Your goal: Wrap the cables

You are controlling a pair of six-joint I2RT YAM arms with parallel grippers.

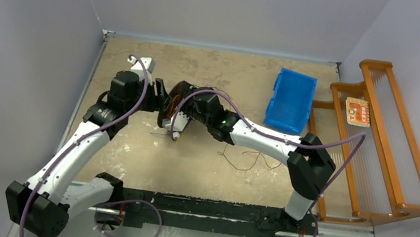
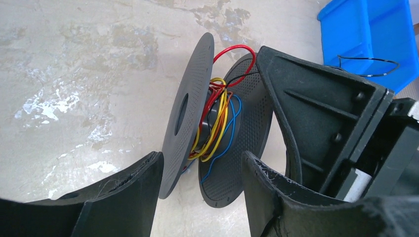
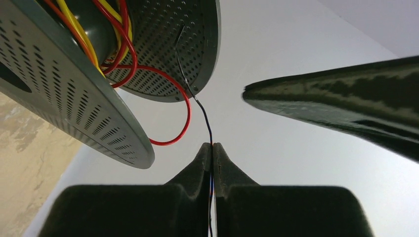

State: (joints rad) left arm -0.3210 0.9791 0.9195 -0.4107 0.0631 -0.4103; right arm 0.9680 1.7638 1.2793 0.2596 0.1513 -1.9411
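The black two-flanged spool (image 2: 188, 113) stands on the table between my arms (image 1: 170, 108). Red, yellow, orange and blue cables (image 2: 220, 116) are wound loosely on its hub, and one red loop (image 3: 185, 106) bulges out past the rims. My left gripper (image 2: 202, 158) is part open near the spool, holding nothing. My right gripper (image 3: 212, 146) is shut on a thin black cable (image 3: 202, 111). That cable runs taut up to the rim of the spool (image 3: 59, 89). The right gripper sits just right of the spool (image 1: 193, 99).
Slack black cable lies in loops on the table (image 1: 246, 157) under the right forearm. A blue bin (image 1: 289, 101) stands at the back right, and a wooden rack (image 1: 387, 148) beyond the table's right edge. Walls close in the left and back sides.
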